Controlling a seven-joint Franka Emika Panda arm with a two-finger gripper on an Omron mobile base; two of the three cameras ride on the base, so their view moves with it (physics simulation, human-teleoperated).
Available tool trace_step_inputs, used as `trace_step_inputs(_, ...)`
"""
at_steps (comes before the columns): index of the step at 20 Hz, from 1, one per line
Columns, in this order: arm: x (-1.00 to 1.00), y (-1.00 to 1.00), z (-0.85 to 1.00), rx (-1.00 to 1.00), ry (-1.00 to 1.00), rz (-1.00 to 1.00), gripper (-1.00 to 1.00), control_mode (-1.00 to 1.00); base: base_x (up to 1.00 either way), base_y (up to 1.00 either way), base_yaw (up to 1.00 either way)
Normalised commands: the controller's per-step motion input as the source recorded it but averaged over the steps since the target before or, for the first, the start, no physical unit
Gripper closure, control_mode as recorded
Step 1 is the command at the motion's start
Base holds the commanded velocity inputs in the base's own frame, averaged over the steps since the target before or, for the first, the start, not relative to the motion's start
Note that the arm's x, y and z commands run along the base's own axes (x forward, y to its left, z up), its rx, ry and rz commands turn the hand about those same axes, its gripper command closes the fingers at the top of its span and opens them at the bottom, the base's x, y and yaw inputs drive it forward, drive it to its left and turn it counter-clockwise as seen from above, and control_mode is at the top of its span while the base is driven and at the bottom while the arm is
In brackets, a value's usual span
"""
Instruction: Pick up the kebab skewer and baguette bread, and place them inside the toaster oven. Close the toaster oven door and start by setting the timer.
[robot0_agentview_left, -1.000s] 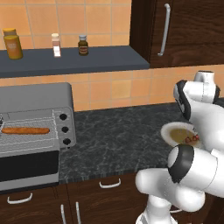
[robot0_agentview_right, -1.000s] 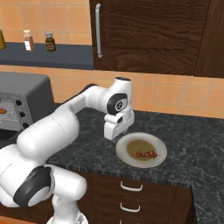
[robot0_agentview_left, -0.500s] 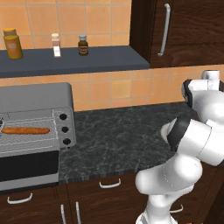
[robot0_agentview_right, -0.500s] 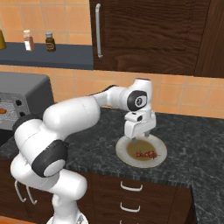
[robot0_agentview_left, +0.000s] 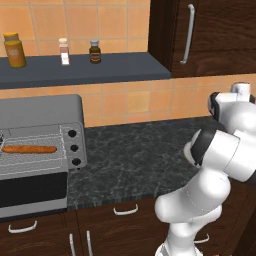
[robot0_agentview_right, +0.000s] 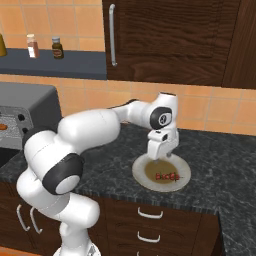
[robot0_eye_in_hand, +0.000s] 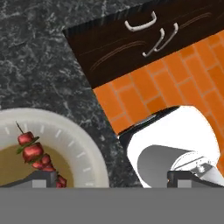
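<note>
The kebab skewer (robot0_agentview_right: 167, 176) lies on a white plate (robot0_agentview_right: 140, 175) on the dark counter; the hand view shows its red chunks (robot0_eye_in_hand: 34, 154) on the plate's brown middle. My gripper (robot0_agentview_right: 161, 157) hangs open just above the plate's far left side, a little apart from the skewer, with nothing between its fingers. In the hand view one fingertip (robot0_eye_in_hand: 42, 177) is over the plate beside the skewer. The baguette bread (robot0_agentview_left: 29, 149) rests on the wire rack inside the toaster oven (robot0_agentview_left: 45, 112). The toaster oven door (robot0_agentview_left: 31, 193) hangs open below the rack.
Three black knobs (robot0_agentview_left: 74, 148) sit in a column on the oven's right side. A shelf (robot0_agentview_left: 85, 70) above holds several jars and bottles. Dark wall cabinets (robot0_agentview_right: 165, 40) hang over the plate. Drawers with white handles (robot0_agentview_right: 150, 214) run under the counter edge.
The arm has swung right along the counter and lowered slightly, bringing the open gripper from left of the plate to just over it. Skewer, plate and baguette have not moved.
</note>
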Motion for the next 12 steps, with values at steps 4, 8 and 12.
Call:
trace_step_inputs(4, 0.28, -0.06, -0.46, 0.12, -0.12, 0.47, -1.00, -1.00, 0.00, 0.00, 0.00)
trace_step_inputs(8, 0.56, -0.05, -0.29, 0.19, -0.04, 0.46, -1.00, -1.00, 0.00, 0.00, 0.00)
trace_step_inputs(12, 0.34, 0.00, -0.20, 0.07, 0.02, 0.22, -1.00, -1.00, 0.00, 0.00, 0.00)
